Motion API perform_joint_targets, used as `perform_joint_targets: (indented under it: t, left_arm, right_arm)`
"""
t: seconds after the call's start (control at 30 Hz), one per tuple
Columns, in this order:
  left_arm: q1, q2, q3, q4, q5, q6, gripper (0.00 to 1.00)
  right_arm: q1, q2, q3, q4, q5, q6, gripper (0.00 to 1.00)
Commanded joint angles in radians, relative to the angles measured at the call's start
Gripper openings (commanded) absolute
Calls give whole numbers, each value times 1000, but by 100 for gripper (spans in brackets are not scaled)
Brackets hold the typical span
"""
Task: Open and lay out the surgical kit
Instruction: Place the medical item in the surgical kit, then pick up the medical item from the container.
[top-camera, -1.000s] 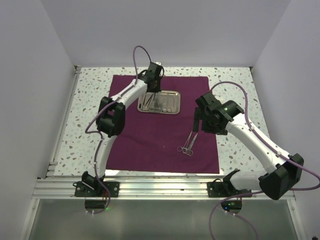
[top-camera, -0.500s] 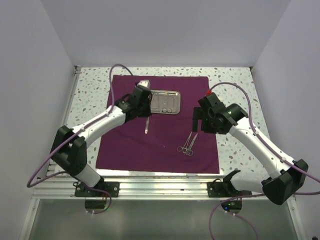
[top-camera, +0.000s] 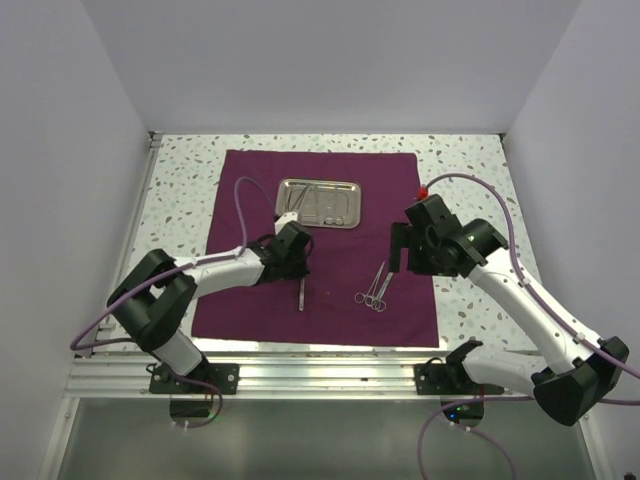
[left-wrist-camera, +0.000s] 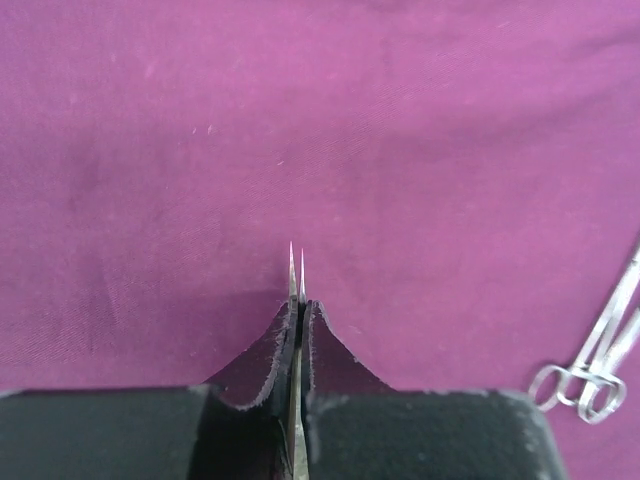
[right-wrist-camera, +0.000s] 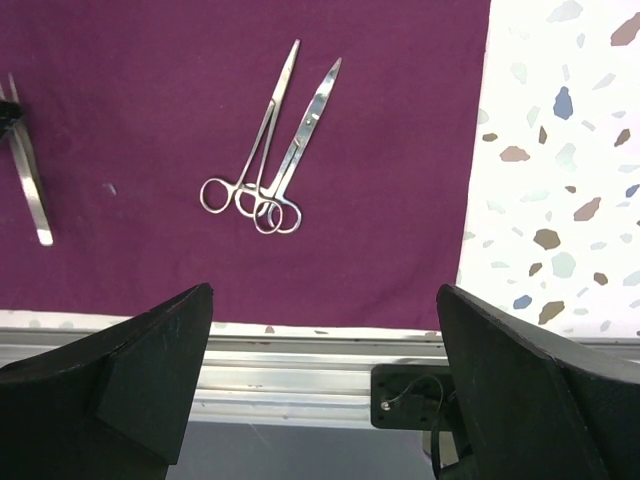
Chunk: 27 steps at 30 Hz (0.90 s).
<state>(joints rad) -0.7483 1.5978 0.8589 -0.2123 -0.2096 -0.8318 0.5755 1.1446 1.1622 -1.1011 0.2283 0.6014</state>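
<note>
terrazzo table (top-camera: 470, 160), maroon cloth (top-camera: 250, 170) spread flat: scissors (right-wrist-camera: 312, 125) and forceps (right-wrist-camera: 272, 110) laid out near front, more left in the steel tray (top-camera: 320, 182), my left gripper (left-wrist-camera: 297, 320) pinching tweezers (left-wrist-camera: 296, 275) just above cloth, right gripper (right-wrist-camera: 325, 295) wide, empty.

Showed the left gripper (left-wrist-camera: 298, 308) at the bottom edge, clamped on thin silver tweezers (left-wrist-camera: 296, 292) — black fingers (left-wrist-camera: 335, 365) pressed together, only the two sharp tips poking out past them, slightly apart. Pointed those tips up the frame over maroon-purple cloth (left-wrist-camera: 320, 120), faintly creased, filling the whole background. Caught, at the lower right edge, two ring-handled instruments (left-wrist-camera: 598, 350) lying side by side on the cloth — apart from the gripper, partly cut off.
</note>
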Motion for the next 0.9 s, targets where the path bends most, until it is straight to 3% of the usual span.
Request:
perform_joint_targets:
  t: [0.0, 0.1, 0.2, 0.23, 0.33, 0.4, 0.53, 0.63, 0.77, 0.87]
  left_arm:
    - [-5, 42, -49, 82, -14, -53, 5]
    - [-8, 53, -83, 88, 15, -64, 13]
    - [-11, 38, -81, 65, 22, -50, 34]
    - [-10, 27, -66, 29, 19, -47, 49]
    - [-11, -44, 0, -89, 4, -30, 72]
    - [-11, -108, 93, -168, -31, -18, 80]
    - [-3, -145, 287, -334, -134, 68, 86]
    - [41, -89, 422, -328, -162, 231, 87]
    - [139, 72, 607, -285, -103, 400, 71]
    - [196, 187, 695, -253, -76, 506, 67]
  right_arm:
    - [-2, -37, -10, -14, -11, -6, 98]
    - [-3, -51, -29, -13, -10, 3, 98]
    - [-2, -54, -45, -5, -14, 15, 97]
    - [-3, -57, -50, -2, -12, 17, 97]
    - [-3, -59, -49, -6, -4, 23, 97]
    - [-3, -60, -45, -8, 12, 26, 98]
    - [-3, -55, -47, -9, 37, 29, 98]
    - [-3, -49, -56, 4, 40, 35, 98]
    - [-3, -19, -42, 12, 51, 41, 98]
    - [-3, -3, -10, 9, 69, 41, 98]
